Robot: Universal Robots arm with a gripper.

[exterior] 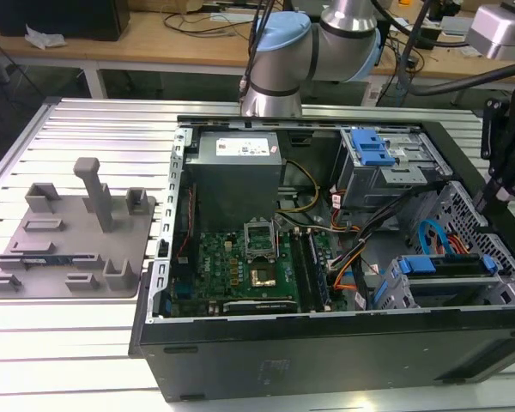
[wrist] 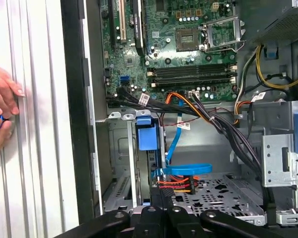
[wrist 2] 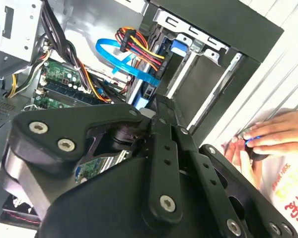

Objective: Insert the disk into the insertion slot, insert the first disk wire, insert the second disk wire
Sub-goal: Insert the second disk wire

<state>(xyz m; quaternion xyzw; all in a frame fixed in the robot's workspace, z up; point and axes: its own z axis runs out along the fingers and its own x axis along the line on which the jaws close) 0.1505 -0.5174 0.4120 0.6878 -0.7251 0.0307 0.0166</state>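
Ribbed metal tabletop (exterior: 86,129) carries your open computer case (exterior: 326,343). Your gripper (exterior: 498,184) hangs over the case's front end, above the insertion slot (exterior: 451,287). Whether it grips anything, I cannot tell; the disk (wrist: 148,136) seems seated there.

No legible txt; PSU label (exterior: 245,148) unreadable.

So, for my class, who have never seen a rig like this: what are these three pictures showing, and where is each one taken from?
The exterior view looks down on an open computer case lying on a ribbed metal table, with a grey plastic fixture beside it. The grey-and-blue robot arm reaches over the case. Both wrist views come from cameras riding on the arm: they look into the case past the black hand, at the green motherboard, a blue flat cable and a grey drive cage. A person's hand rests on the table.
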